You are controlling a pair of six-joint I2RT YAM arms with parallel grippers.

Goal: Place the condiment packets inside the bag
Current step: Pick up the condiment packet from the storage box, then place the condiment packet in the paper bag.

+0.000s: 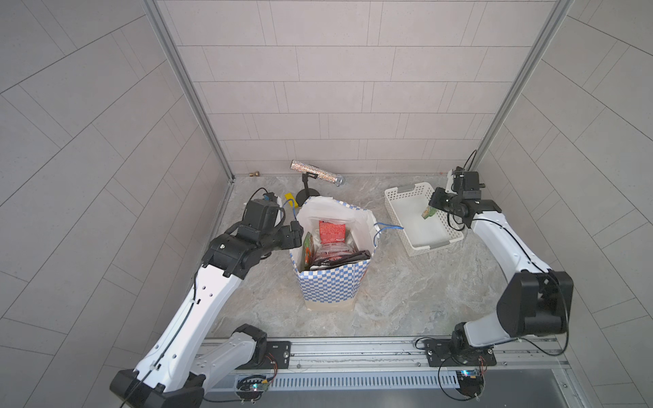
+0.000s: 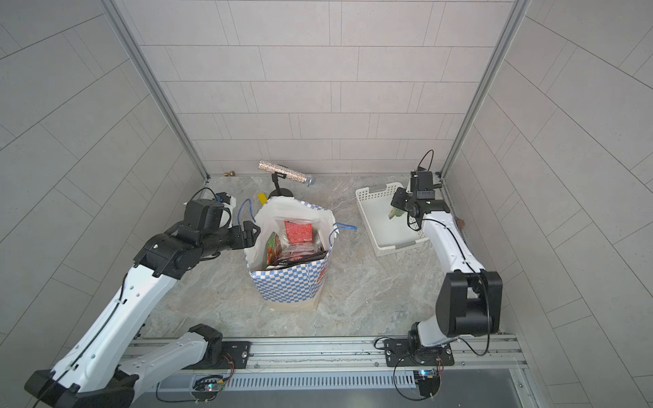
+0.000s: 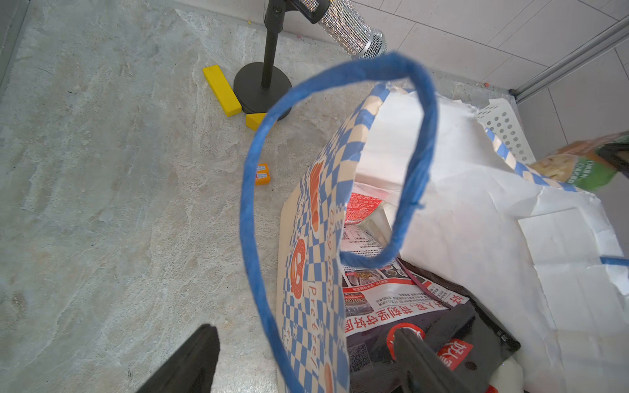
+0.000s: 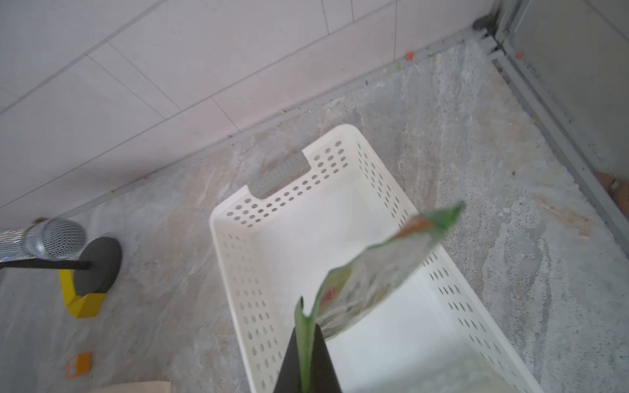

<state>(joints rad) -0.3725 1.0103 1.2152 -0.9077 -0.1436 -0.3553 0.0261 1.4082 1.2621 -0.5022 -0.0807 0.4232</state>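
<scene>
The step in hand is the carry of one more pouch. The right gripper (image 4: 308, 335) is clenched on one edge of a green packet (image 4: 377, 268), which hangs in the air over the white basket (image 1: 399, 197), well apart from the bag (image 1: 328, 286) on the right arm's side of it. Where the basket floor can be seen it shows no other packet, so this may be the last one. Inside the bag several condiment packets (image 1: 331, 247) lie stacked: a red one toward the bag's far wall, dark ones across the middle, and a green-and-orange one upright against the wall nearest the left arm. The left gripper (image 3: 303, 331) is released and grips nothing, its jaws wide and straddling that wall at the rim — one finger outside the bag, one inside above the dark packets — with the blue cord handle (image 3: 418, 153) looping just ahead of it. As I judge it, the next move calls for the right arm to swing the green packet across to above the bag's mouth, lower it past the crumpled rim and let go. The left arm would do best to hold the mouth wide or keep out of the drop.
</scene>
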